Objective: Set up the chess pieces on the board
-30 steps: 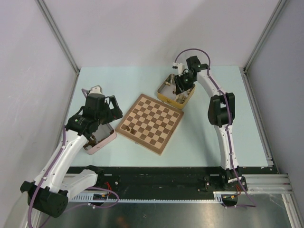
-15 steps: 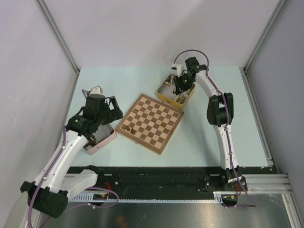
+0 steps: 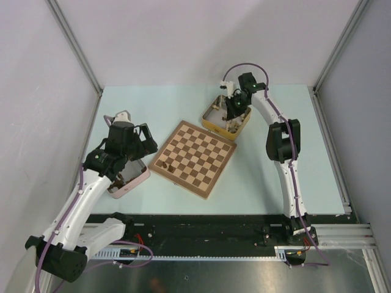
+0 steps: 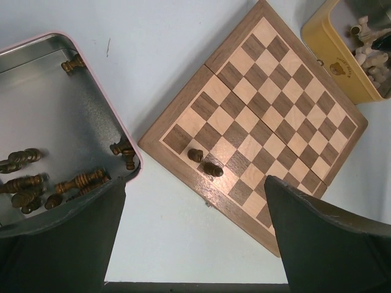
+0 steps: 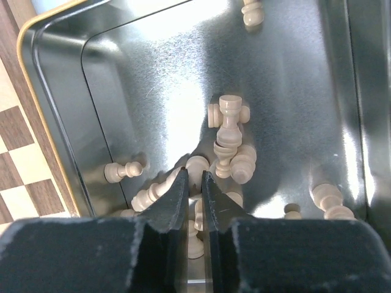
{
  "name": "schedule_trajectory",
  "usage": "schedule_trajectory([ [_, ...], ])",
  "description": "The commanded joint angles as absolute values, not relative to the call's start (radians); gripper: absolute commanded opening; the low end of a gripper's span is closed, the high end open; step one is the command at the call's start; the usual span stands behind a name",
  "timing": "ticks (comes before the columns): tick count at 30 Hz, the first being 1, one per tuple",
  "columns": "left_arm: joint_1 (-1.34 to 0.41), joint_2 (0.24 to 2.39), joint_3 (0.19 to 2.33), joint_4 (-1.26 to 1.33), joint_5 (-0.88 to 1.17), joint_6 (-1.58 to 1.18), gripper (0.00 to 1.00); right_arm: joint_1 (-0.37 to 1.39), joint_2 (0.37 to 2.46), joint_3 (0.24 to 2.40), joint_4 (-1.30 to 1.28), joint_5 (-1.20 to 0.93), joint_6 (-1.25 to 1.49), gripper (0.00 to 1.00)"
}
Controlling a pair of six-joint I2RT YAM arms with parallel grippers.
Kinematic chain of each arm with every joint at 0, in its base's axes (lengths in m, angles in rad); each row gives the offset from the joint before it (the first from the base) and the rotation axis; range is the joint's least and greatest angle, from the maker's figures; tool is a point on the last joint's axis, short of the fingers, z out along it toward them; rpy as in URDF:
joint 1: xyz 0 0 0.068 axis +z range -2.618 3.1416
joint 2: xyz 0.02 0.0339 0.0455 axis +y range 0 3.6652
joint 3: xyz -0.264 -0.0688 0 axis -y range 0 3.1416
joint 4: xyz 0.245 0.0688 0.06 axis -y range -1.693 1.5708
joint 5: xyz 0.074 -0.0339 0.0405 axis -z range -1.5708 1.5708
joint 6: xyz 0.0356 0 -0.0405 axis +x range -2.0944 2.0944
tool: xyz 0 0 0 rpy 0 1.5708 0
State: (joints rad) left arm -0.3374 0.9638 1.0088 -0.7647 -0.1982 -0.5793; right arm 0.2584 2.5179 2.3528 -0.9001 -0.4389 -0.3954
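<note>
The board (image 3: pixel 194 157) lies at the table's middle, also in the left wrist view (image 4: pixel 269 116). Two dark brown pieces (image 4: pixel 195 155) sit on its near-left squares, both standing upright. Several more dark pieces (image 4: pixel 79 181) lie in the pink tin (image 4: pixel 55 110). My left gripper (image 4: pixel 194 183) is open and empty, above the table between the pink tin and the board. My right gripper (image 5: pixel 195 173) is down in the yellow tin (image 5: pixel 61 91), its jaws closed on a pale piece (image 5: pixel 199 163) among several loose pale pieces (image 5: pixel 229 131).
The pink tin (image 3: pixel 131 180) stands left of the board, under my left arm (image 3: pixel 116 152). The yellow tin (image 3: pixel 214 122) stands just past the board's far corner. Grey walls and metal rails bound the table at the sides.
My right gripper has shifted slightly away from the board inside the yellow tin. My left arm has barely moved.
</note>
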Motion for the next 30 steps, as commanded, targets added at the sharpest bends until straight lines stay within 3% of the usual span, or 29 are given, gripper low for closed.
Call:
schedule_trajectory([
  [1,-0.331,0.937,1.006,-0.742,-0.19,-0.606,1.0,0.241,2.384,2.362,-0.858,-0.472,-0.405,0.08],
  [16,-0.33,0.9,0.985,-0.735,-0.175,-0.612,1.0,0.259,2.096,2.123,-0.853,-0.551,-0.46,0.05],
  [24,-0.331,0.871,0.956,-0.73,-0.172,-0.621,1.0,0.371,1.843,1.681,-0.769,-0.52,-0.528,0.05],
  [30,-0.33,0.868,0.954,-0.729,-0.17,-0.617,1.0,0.452,1.76,1.499,-0.657,-0.413,-0.509,0.06],
])
